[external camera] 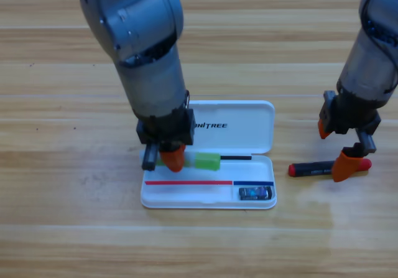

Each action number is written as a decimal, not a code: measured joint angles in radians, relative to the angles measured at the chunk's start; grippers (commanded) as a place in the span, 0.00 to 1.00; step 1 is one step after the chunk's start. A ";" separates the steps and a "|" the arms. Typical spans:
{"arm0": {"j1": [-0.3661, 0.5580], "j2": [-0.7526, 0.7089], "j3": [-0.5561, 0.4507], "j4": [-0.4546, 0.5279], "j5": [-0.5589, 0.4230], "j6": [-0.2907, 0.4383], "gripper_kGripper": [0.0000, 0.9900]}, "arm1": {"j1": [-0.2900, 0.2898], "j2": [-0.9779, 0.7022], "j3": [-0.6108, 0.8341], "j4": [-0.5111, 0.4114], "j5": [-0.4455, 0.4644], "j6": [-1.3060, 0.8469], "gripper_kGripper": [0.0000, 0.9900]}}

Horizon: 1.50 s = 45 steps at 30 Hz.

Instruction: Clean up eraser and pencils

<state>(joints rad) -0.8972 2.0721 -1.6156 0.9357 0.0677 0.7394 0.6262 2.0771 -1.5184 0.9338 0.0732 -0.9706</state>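
- White case (249, 129): lies open at the centre of the wooden table (62, 228), lid flat toward 12 o'clock, tray toward 6 o'clock.
- Eraser (255, 193): small black block with a blue mark, lying in the small compartment at the tray's 4 o'clock corner.
- Green pencil (207, 161): held roughly level in the air above the tray's 12 o'clock edge, just beside the hinge line. Its bright green length shows to the 3 o'clock side of the jaw; the other end is covered by the gripper.
- Left gripper (165, 157): reaches in from 12 o'clock and stands over the tray's 10 o'clock corner. Its jaws are pinching the green pencil, one orange jaw in front of the stick, a dark finger at the 9 o'clock side.
- Black pencil with red ends (311, 168): lying on the table at 3 o'clock of the case, apart from it, nearly level.
- Right gripper (336, 147): pointing down over the 3 o'clock end of the black pencil. Jaws spread, one orange tip toward 12 o'clock of the stick, the other lying over its red end. The stick rests on the table, not gripped.
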 measured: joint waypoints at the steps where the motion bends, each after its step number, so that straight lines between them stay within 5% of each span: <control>1: -0.002 0.005 0.000 0.000 0.000 -0.003 0.00 | -0.001 0.010 0.000 -0.009 0.000 -0.006 0.90; 10: -0.008 0.031 0.000 0.000 -0.003 -0.012 0.00 | -0.011 0.068 0.000 -0.043 0.000 -0.035 0.79; 14: -0.008 0.038 0.000 -0.002 -0.008 -0.017 0.00 | -0.011 0.083 -0.001 -0.046 0.000 -0.040 0.51; 18: -0.008 0.048 0.000 -0.010 -0.011 -0.018 0.00 | -0.013 0.086 -0.001 -0.047 0.000 -0.067 0.00; 45: -0.008 0.073 0.014 -0.045 -0.027 -0.042 0.00 | -0.014 0.080 0.003 -0.043 0.000 -0.083 0.00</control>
<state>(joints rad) -0.9056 2.1452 -1.6015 0.8905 0.0403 0.6976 0.6120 2.1572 -1.5150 0.8906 0.0732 -1.0533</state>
